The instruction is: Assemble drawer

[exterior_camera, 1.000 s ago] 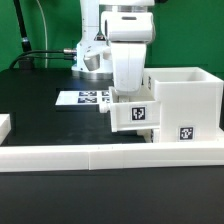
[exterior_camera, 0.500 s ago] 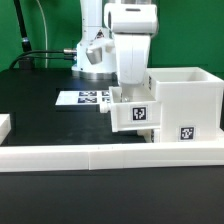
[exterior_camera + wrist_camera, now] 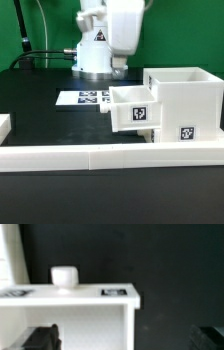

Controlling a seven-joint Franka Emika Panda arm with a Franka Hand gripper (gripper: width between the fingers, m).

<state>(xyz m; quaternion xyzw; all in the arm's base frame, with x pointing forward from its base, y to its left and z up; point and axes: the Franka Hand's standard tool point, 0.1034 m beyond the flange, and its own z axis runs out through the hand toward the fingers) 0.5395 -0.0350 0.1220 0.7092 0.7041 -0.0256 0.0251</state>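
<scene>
The tall white drawer housing (image 3: pixel 185 103) stands at the exterior view's right, with a tag on its front. A small white tray (image 3: pixel 133 109) with a tag sits partly inside the housing's left side. In the wrist view the tray (image 3: pixel 70 308) shows its round knob (image 3: pixel 65 277) and two tags. My gripper (image 3: pixel 120 66) hangs above the tray, apart from it. In the wrist view the gripper (image 3: pixel 125 339) is open and empty, with its dark fingers (image 3: pixel 40 337) wide apart. A second tray cannot be made out for sure.
The marker board (image 3: pixel 85 98) lies flat on the black table behind the tray. The long low white border wall (image 3: pixel 100 154) runs along the front. A small white part (image 3: pixel 4 125) sits at the exterior view's left edge. The robot base (image 3: pixel 95 50) stands behind.
My gripper was down around the tray and has let go and risen straight up. The tray stays in the housing.
</scene>
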